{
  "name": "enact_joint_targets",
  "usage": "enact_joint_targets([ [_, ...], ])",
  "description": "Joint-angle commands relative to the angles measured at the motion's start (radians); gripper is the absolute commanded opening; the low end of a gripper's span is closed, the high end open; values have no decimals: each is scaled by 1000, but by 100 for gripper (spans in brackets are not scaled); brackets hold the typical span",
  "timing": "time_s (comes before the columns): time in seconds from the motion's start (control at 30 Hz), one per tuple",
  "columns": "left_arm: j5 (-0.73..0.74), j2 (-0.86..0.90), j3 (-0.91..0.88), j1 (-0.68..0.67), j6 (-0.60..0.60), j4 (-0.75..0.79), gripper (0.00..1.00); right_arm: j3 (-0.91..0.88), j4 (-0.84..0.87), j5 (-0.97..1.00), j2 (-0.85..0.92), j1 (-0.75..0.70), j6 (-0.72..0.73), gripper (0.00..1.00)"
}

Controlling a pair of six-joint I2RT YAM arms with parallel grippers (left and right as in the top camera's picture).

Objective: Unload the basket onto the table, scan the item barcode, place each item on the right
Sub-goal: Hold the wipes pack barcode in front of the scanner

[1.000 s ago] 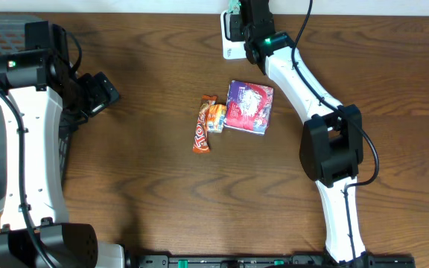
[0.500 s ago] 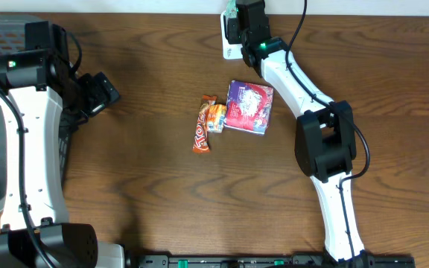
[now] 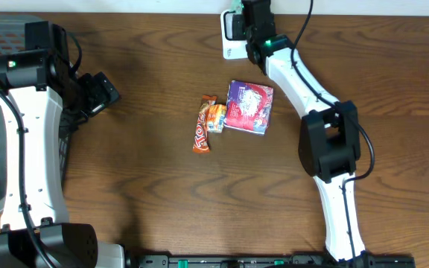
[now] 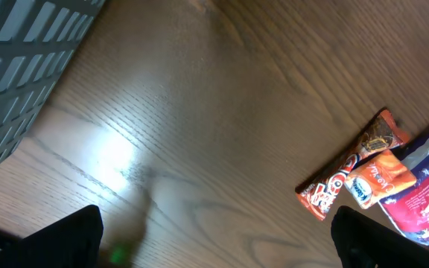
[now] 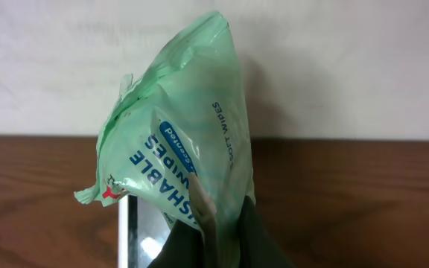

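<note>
A green pack of flushable wipes (image 5: 181, 126) hangs pinched in my right gripper (image 5: 216, 237), which is shut on its lower end. Below and behind it lies the white barcode scanner (image 5: 134, 232) with a dark glass face. From overhead, the right gripper (image 3: 244, 16) sits at the table's far edge over the scanner (image 3: 230, 46), and only a green corner of the wipes pack (image 3: 233, 7) shows. My left gripper (image 4: 214, 240) is open above bare wood, far left of the scanner, with nothing between its fingers (image 4: 47, 238).
Mid-table lie a brown-orange candy bar (image 3: 200, 134), a small orange packet (image 3: 215, 117) and a purple pouch (image 3: 249, 107). A grey slatted basket (image 4: 21, 67) stands on the table at its left edge. The left gripper (image 3: 99, 93) hovers near that edge.
The right arm swayed slightly left and came back, still holding the wipes pack over the scanner. The left arm has not moved.
</note>
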Motion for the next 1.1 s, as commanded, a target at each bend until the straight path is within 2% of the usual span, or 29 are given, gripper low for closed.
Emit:
enact_joint_targets([
  [0.0, -13, 6, -5, 2, -1, -3, 98, 21, 3, 14, -92, -9, -10, 1],
  [0.4, -13, 6, -5, 2, -1, -3, 98, 21, -30, 5, 50, 8, -10, 1],
  [0.83, -13, 6, -5, 2, -1, -3, 98, 21, 30, 4, -74, -3, -11, 1],
  [1.07, -13, 6, -5, 2, -1, -3, 98, 21, -2, -97, -72, 8, -3, 1],
])
